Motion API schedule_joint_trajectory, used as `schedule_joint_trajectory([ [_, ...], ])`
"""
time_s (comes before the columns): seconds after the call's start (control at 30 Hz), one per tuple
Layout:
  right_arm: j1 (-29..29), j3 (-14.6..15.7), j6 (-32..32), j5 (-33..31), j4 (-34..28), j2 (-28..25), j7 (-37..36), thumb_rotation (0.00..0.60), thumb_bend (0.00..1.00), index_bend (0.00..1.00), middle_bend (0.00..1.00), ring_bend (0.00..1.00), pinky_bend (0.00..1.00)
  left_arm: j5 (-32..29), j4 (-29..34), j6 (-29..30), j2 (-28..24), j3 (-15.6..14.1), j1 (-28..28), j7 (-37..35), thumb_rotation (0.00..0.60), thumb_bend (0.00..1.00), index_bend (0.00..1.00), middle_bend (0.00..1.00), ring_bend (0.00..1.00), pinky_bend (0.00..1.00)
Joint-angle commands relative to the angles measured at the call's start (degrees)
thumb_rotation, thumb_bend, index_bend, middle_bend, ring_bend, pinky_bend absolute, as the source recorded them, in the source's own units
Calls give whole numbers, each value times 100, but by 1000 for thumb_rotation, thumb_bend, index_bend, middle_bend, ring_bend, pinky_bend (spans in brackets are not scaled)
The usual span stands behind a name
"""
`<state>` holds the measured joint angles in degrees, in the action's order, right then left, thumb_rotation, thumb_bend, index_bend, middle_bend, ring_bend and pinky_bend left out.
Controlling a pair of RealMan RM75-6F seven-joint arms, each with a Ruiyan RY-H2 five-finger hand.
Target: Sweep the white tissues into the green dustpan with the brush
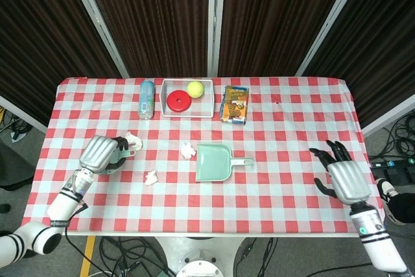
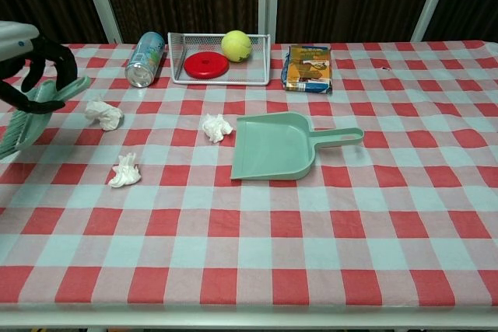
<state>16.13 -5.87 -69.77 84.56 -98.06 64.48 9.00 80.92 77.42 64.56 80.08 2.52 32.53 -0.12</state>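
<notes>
Green dustpan (image 2: 274,146) flat mid-counter, mouth facing the left hand (image 1: 100,154) clenched round the raised brush (image 2: 35,110), right hand (image 1: 343,176) spread and empty far off, three white tissues (image 2: 124,170) lying between brush and pan.

**Colours on the checked cloth**

Red-and-white checks cover the worktop (image 2: 373,215). Mint-green dustpan (image 2: 276,145) at centre, matching green brush (image 2: 35,110) far left. White tissues (image 2: 217,127). Upper middle: red disc (image 2: 206,64), yellow ball (image 2: 236,45), silver-blue can (image 2: 145,59).
</notes>
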Motion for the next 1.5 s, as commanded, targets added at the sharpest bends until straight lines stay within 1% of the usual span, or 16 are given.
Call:
schedule_joint_trajectory([
  [0.03,622,-369,610,-537,-80,596,724,600,228,236,311,41,43,430,108,370,-206,-119,-216,-309,600,383,515,538,671,873],
  [0.17,1105,-583,1001,-1083,101,1186,1387,600,179,264,336,54,60,600,255,449,-261,-203,-270,-254,600,384,515,538,671,873],
  [0.3,1548,-661,1360,-1629,389,1725,1953,600,158,307,368,80,76,644,356,425,-303,-245,-301,-148,600,383,515,539,670,871],
  [0.4,1758,-629,1453,-1978,604,2037,2368,600,157,328,378,89,79,669,378,427,-308,-252,-321,-128,600,383,515,538,670,869],
  [0.5,1884,-589,1427,-2237,825,2318,2626,600,158,343,382,93,80,686,371,398,-298,-259,-326,-144,600,383,515,539,669,869],
  [0.7,2035,-417,1204,-2363,1205,2811,3060,600,158,378,391,104,79,757,317,380,-252,-275,-333,-169,600,385,515,538,669,869],
  [0.83,2130,-388,1174,-2480,1348,3033,3203,600,175,383,392,104,79,772,273,360,-231,-268,-333,-192,600,385,515,538,669,869],
  [0.97,2217,-353,1087,-2525,1480,3202,3400,600,228,402,392,104,79,789,247,360,-207,-262,-339,-225,600,385,515,538,669,869],
  [1.33,2453,-388,1171,-2892,1744,3447,3630,600,234,407,393,105,79,798,194,300,-185,-253,-341,-253,600,385,515,538,666,868],
  [1.5,2539,-372,1202,-2957,1837,3527,3652,600,260,415,399,124,79,800,195,286,-186,-249,-345,-242,600,385,515,538,665,868],
])
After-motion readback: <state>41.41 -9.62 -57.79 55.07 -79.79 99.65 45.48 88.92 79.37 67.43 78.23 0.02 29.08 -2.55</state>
